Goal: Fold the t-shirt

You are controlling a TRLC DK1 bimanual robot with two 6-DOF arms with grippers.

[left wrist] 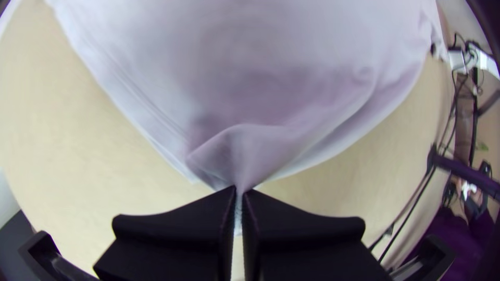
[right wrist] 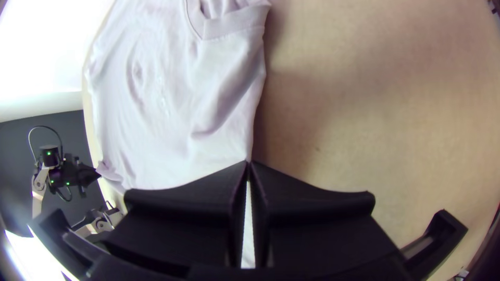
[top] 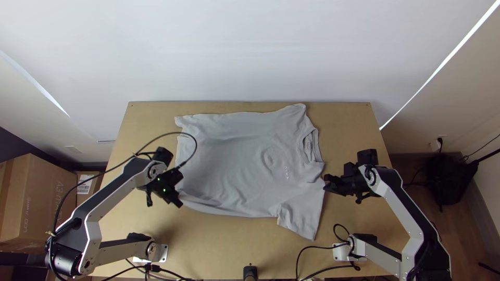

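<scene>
Top view: the shirt (top: 234, 166) lies spread on the table (top: 349, 122), near sleeve (top: 303, 219) toward the near edge. The left gripper (top: 176, 199) stands at the near hem corner. The left wrist view details the grip: jaws nearly together, corner pinched between them, cloth raised in a fold ahead. The right gripper (top: 326, 183) holds the shoulder edge between near sleeve and collar (top: 301, 147), jaws narrow (the right wrist view shows a cloth strip between them). Both arms angle inward from opposite sides. The far sleeve (top: 297, 111) lies near the far edge.
</scene>
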